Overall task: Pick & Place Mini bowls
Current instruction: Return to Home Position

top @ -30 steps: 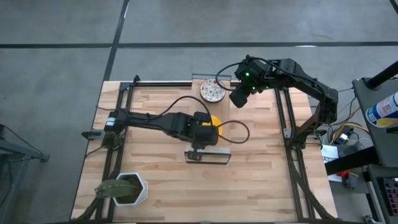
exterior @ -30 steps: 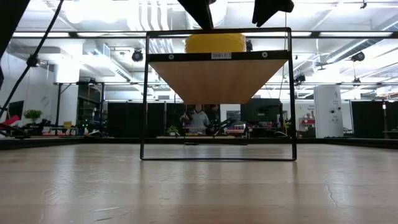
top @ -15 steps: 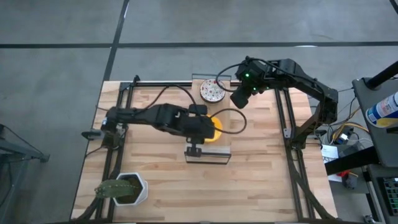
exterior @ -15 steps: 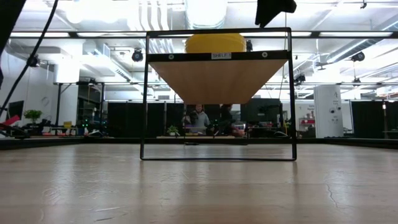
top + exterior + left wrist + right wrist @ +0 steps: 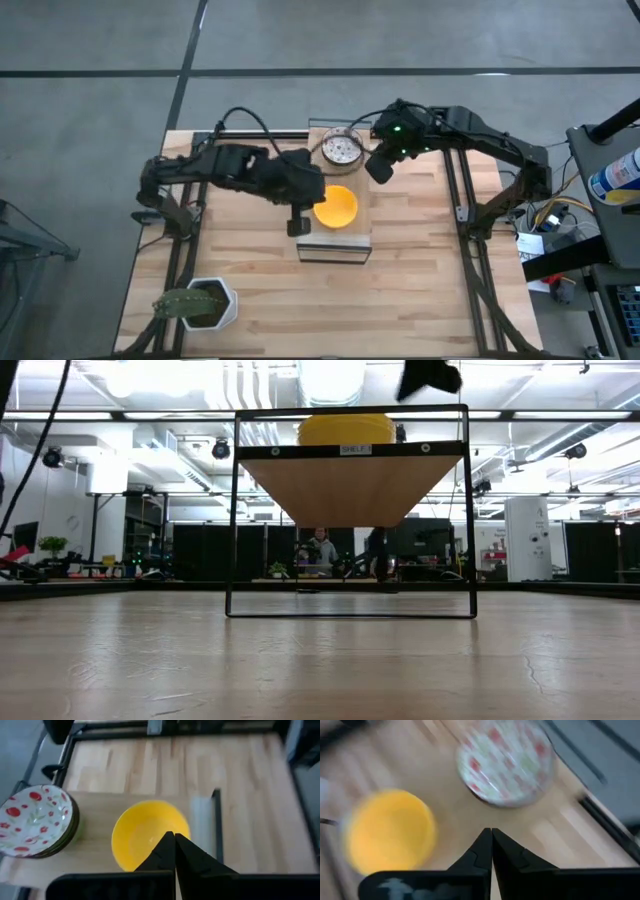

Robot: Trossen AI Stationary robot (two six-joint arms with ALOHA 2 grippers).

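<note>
A plain yellow mini bowl [image 5: 336, 206] [image 5: 150, 834] [image 5: 390, 830] stands upright on the wooden top of a small black-framed shelf [image 5: 358, 232]. From table height the yellow bowl [image 5: 345, 428] shows on that top. Farther back on the shelf top, a white speckled bowl [image 5: 341, 149] [image 5: 35, 817] [image 5: 505, 762] rests on what looks like a stack of its kind. My left gripper [image 5: 300, 215] [image 5: 173, 842] hovers shut just left of the yellow bowl. My right gripper [image 5: 380, 168] [image 5: 490, 835] [image 5: 428, 375] hangs shut to the right of the speckled bowl, above the shelf. Other bowls are not seen.
A white hexagonal pot with a cactus [image 5: 205, 303] stands at the table's near left corner. Black frame rails [image 5: 462, 200] run along both sides of the table. Bare wood [image 5: 420, 290] lies near and right of the shelf. People [image 5: 320, 550] show far behind the table.
My left gripper has risen beside the yellow bowl and out of the low view. The bowl stays on the shelf top, now uncovered. My right gripper has shifted slightly toward the near edge and the bowls.
</note>
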